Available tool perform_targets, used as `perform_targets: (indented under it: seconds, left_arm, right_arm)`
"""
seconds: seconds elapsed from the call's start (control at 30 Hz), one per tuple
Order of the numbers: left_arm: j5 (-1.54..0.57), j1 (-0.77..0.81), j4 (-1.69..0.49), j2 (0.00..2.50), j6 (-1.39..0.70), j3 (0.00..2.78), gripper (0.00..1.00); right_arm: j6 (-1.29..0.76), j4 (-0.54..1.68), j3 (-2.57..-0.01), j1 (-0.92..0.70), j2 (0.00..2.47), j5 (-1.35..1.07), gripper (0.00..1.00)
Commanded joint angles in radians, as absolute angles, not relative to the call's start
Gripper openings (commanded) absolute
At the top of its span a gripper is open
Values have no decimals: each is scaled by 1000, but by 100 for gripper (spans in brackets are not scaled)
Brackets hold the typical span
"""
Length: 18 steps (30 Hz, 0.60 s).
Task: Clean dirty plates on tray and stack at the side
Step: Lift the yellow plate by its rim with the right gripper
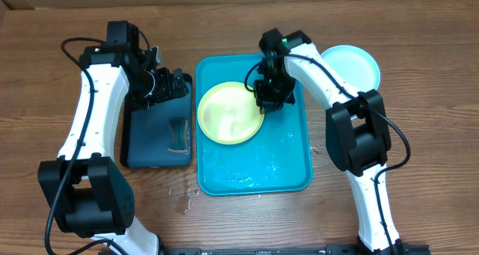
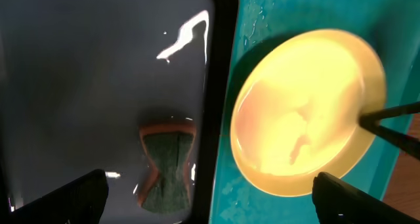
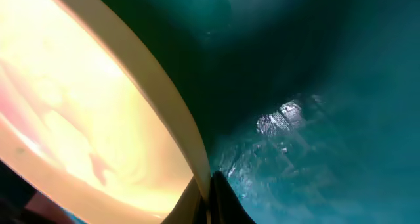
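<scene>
Pinching plate (image 1: 224, 117) rim: right claw (image 1: 268, 99).

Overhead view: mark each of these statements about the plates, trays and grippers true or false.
1. The yellow plate lies on the teal tray. True.
2. The light blue plate is on the teal tray. False: it sits on the table, to the right of the tray.
3. The left gripper holds the sponge. False: it is open above the dark tray, and the sponge lies in that tray.
4. The right gripper is shut on the yellow plate's rim. True.
</scene>
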<state>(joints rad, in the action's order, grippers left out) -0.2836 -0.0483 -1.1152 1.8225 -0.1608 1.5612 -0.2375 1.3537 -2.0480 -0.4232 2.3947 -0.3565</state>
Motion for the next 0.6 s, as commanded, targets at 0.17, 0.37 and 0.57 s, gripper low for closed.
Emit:
perform_targets:
  seconds: [0.17, 0.37, 0.57]
  left_arm:
    - [-276, -52, -1118, 1793, -164, 1584, 100]
    - [-276, -52, -1118, 1793, -164, 1584, 100]
    - [-276, -52, -1118, 1793, -164, 1584, 100]
  right_arm:
    - [-232, 1480, -2298, -369, 2373, -304, 4]
    - [-233, 1569, -2392, -356, 2373, -292, 4]
    - [-266, 1586, -2393, -356, 2373, -281, 4]
